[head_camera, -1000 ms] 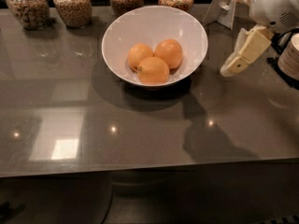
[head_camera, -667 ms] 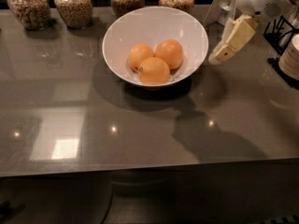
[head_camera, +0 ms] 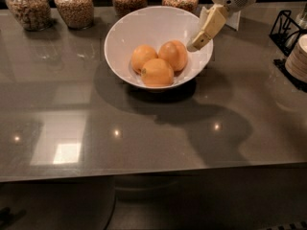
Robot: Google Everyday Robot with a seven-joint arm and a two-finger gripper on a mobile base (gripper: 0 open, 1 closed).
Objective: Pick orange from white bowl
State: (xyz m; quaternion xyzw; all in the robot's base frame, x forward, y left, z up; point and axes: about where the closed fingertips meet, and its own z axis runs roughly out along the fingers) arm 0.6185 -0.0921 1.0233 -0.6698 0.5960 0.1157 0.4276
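Observation:
The white bowl [head_camera: 120,37] stands at the back middle of the grey table and holds three oranges. The deeper orange one [head_camera: 174,54] lies at the right of the bowl. A paler orange [head_camera: 143,56] lies to its left, and a larger orange with a dark dimple [head_camera: 157,73] lies in front. My gripper [head_camera: 194,45] comes down from the upper right. Its cream tip hangs over the bowl's right rim, just right of the deeper orange and apart from it. It holds nothing.
Several glass jars [head_camera: 74,5] of dry goods line the back edge behind the bowl. A black wire rack [head_camera: 286,28] and a pale stack [head_camera: 298,57] stand at the right edge. The table's front edge runs across the lower part of the view.
My gripper has moved left and up-table, from beside the bowl to over its right rim. The bowl and the oranges have not moved.

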